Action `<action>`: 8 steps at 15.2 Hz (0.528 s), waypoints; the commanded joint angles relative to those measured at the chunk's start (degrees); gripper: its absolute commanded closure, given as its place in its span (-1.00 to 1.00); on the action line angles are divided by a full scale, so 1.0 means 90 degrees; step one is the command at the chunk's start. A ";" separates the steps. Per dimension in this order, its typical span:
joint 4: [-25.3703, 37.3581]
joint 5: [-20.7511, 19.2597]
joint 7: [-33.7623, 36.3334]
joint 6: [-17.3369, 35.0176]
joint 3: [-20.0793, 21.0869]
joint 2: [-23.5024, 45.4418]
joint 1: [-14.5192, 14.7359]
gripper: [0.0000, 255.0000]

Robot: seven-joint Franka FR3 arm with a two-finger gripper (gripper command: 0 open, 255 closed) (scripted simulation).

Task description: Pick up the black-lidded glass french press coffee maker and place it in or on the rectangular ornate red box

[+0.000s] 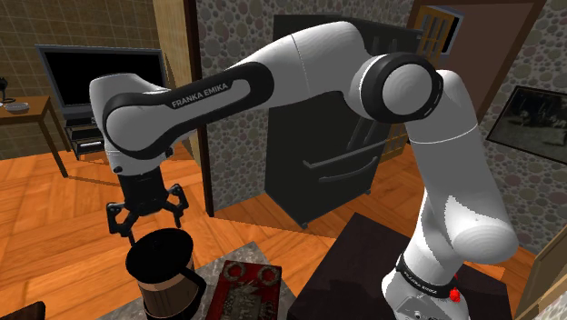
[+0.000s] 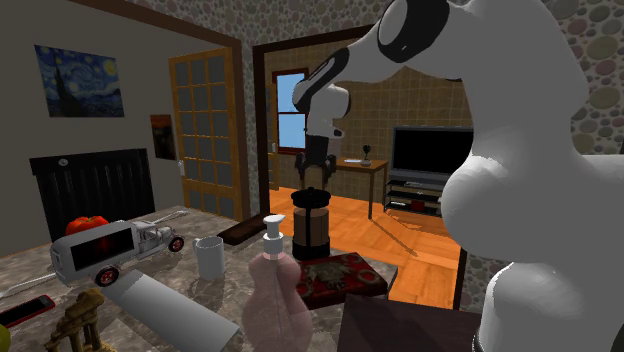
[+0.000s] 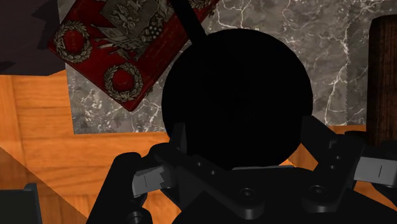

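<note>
One marbled tabletop (image 3: 337, 57) is carrying the glass french press (image 1: 166, 280), standing upright just beside the ornate red box (image 1: 243, 289). We are hovering right above its black lid (image 3: 235, 95), jaws spread wide and gripping nothing; closing off-centre, we are risking tipping it or slipping on glass.

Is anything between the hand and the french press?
No. In the shoulder view the open hand hangs just above the french press, with only bare air between.
</note>
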 commanded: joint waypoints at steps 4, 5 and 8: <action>-0.0199 -0.0015 0.0024 0.0269 -0.0003 0.0066 0.0029 -1.00; -0.0198 -0.0015 0.0024 0.0269 -0.0003 0.0067 0.0029 -1.00; -0.0198 -0.0015 0.0024 0.0269 -0.0003 0.0067 0.0029 -1.00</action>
